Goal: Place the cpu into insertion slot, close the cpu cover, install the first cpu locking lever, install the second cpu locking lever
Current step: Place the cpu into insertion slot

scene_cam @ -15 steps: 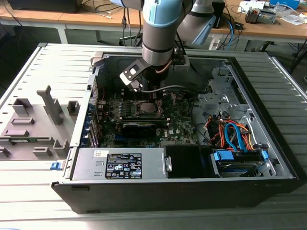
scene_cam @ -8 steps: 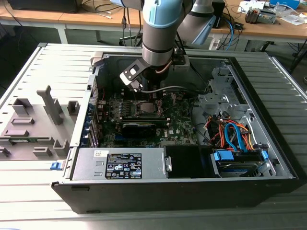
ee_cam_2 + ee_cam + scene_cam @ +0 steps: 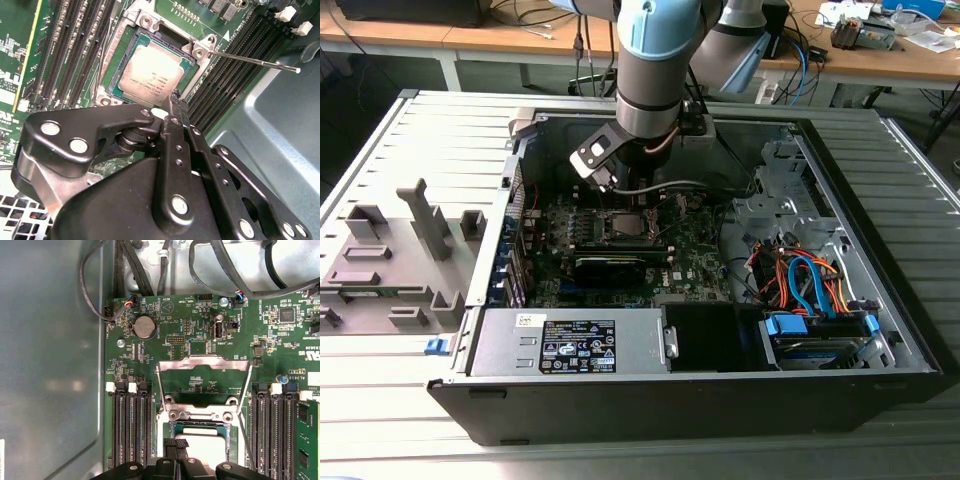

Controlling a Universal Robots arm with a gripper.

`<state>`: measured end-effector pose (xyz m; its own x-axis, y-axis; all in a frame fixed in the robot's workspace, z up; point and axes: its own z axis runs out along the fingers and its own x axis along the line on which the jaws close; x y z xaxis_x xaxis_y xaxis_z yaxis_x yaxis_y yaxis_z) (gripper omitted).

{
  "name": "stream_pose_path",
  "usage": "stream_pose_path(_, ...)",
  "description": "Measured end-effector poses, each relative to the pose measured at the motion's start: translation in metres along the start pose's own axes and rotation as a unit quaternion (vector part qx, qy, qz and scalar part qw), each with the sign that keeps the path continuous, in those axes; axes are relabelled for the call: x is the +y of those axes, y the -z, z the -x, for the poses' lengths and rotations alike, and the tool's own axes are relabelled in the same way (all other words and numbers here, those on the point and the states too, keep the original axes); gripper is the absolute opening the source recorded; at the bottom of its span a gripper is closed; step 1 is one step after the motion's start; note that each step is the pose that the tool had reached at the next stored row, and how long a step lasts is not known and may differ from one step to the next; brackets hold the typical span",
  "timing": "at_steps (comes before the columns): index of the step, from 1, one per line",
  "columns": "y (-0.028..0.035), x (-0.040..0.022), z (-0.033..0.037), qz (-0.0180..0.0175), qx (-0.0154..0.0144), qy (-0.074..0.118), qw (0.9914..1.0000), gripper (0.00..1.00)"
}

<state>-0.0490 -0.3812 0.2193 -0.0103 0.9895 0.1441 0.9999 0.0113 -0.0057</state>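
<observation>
Gripper (image 3: 176, 102) of black metal links hangs right over the small square insertion slot (image 3: 200, 415) with its silvery rim. Its jaws are clenched, the two tips pressed together with nothing visible between them. In both wrist views the tips sit at one edge of the slot, and I cannot tell whether they touch anything there.

The flat square cpu (image 3: 152, 72) with its dull silver-grey metal top lies seated inside the slot, level with the rim.

The thin silvery square cpu cover (image 3: 202, 361) is not closed. It stands swung up from the slot's hinged edge, and the green motherboard (image 3: 200, 315) shows through its large cut-out.

A thin silvery locking lever rod (image 3: 255, 61) runs out from one corner of the slot and is not latched. It reaches across the long black memory slots (image 3: 235, 65) that flank the slot.

Beyond the raised cover, away from the slot, a round silver coin battery (image 3: 145, 326) sits on the board.

In the exterior view the grey-and-blue robot arm (image 3: 650, 60) reaches down into the open black computer case (image 3: 720, 405), ending directly above the slot (image 3: 620, 226).
</observation>
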Motion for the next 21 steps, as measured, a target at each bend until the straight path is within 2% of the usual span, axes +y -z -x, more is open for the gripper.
stream_pose_path(12,0.0,0.0,0.0,0.0001,0.0103,0.0,0.99995,0.11)
stream_pose_path(18,0.0,0.0,0.0,0.0002,0.0176,0.0,0.99985,0.11)
stream_pose_path(21,0.0001,0.0,0.0,0.0002,0.0191,0.0,0.99982,0.11)
